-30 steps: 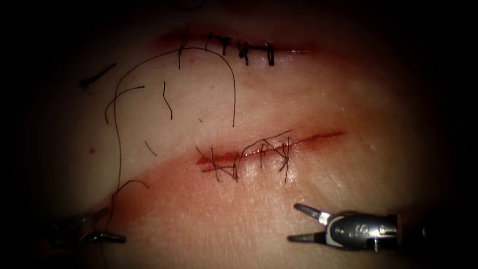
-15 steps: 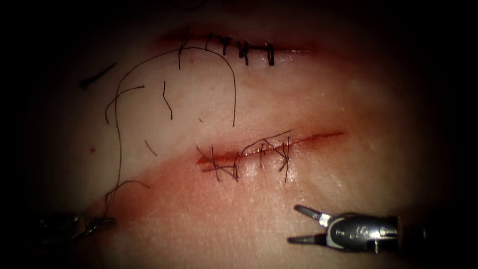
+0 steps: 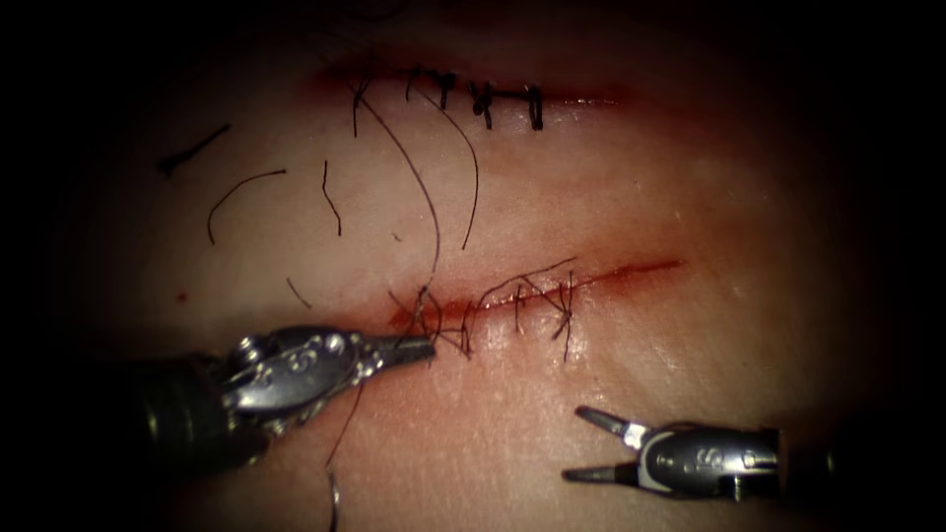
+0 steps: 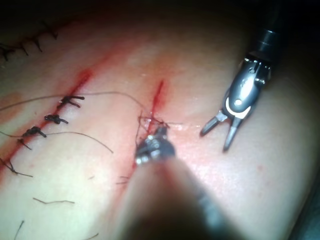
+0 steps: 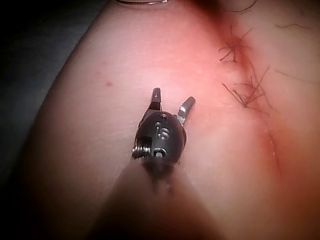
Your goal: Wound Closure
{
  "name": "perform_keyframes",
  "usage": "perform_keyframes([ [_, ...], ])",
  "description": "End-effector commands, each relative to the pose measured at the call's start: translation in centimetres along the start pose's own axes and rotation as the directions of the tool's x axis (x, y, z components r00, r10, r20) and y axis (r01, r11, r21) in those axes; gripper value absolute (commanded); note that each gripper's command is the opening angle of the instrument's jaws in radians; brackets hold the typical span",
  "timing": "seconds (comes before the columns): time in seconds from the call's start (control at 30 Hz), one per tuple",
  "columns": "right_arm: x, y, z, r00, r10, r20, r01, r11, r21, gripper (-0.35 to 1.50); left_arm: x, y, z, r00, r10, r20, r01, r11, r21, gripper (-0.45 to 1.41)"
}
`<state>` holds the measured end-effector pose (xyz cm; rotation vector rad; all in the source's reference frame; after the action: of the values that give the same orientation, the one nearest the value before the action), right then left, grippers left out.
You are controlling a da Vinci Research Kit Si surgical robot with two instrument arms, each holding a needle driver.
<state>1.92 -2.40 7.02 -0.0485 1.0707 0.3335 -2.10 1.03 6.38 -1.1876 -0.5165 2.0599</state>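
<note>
The tissue (image 3: 690,374) has a cut (image 3: 631,270) with several thread stitches (image 3: 517,300) across its left half. My left tool (image 3: 424,347) lies just left of the cut's left end, jaws shut on the thread (image 3: 419,187). That thread runs up to the upper stitched line, and a strand hangs below the tool. A pale curved piece, probably the needle (image 3: 333,491), lies at that strand's end on the tissue, free of both tools. My right tool (image 3: 574,443) hovers below the cut on its right side, open and holding nothing. In the left wrist view the left tool (image 4: 159,131) touches the stitches.
An older closed cut with dark stitches (image 3: 488,99) runs across the top. Several cut ends of thread (image 3: 241,187) lie on the tissue at upper left. Red fluid (image 3: 414,317) stains the cut's left end and the tissue below it.
The left tool shut on the thread at the lower left, then carried it right to the cut's left end, drawing the long loop across. The right tool has barely moved.
</note>
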Motion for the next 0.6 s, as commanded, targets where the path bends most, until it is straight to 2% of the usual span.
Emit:
perform_keyframes([
  [0.03, -0.04, -0.08, 0.07, 1.000, 0.004, -0.001, -0.004, 1.000, 0.006, 1.40, 0.09, 0.00, 0.18, 1.000, -0.002, -0.011, 0.002, 1.000, -0.016, -0.45],
  [0.07, -0.04, -0.08, 0.08, 1.000, 0.004, -0.001, -0.004, 1.000, 0.005, 1.40, 0.37, 0.02, 0.40, 0.999, 0.004, -0.034, -0.005, 0.999, -0.033, -0.45],
  [0.2, -0.04, -0.09, 0.08, 1.000, 0.003, -0.003, -0.003, 1.000, 0.008, 1.40, 0.86, 0.06, 0.78, 0.998, -0.003, -0.067, -0.001, 0.998, -0.064, -0.45],
  [0.27, -0.05, -0.09, 0.08, 1.000, 0.003, -0.003, -0.003, 1.000, 0.008, 1.40, 1.20, 0.09, 1.05, 0.996, -0.013, -0.093, 0.005, 0.996, -0.092, -0.45],
  [0.37, -0.04, -0.09, 0.08, 1.000, 0.003, -0.003, -0.003, 1.000, 0.008, 1.40, 1.50, 0.12, 1.30, 0.994, -0.021, -0.110, 0.008, 0.993, -0.120, -0.45],
  [0.43, -0.04, -0.11, 0.07, 1.000, 0.008, -0.004, -0.008, 1.000, 0.009, 1.40, 1.79, 0.11, 1.61, 0.991, -0.019, -0.129, 0.000, 0.989, -0.146, -0.45],
  [0.6, -0.03, -0.13, 0.05, 1.000, 0.007, -0.004, -0.007, 1.000, 0.009, 1.41, 1.94, 0.02, 1.88, 0.989, -0.014, -0.146, -0.009, 0.988, -0.157, -0.45],
])
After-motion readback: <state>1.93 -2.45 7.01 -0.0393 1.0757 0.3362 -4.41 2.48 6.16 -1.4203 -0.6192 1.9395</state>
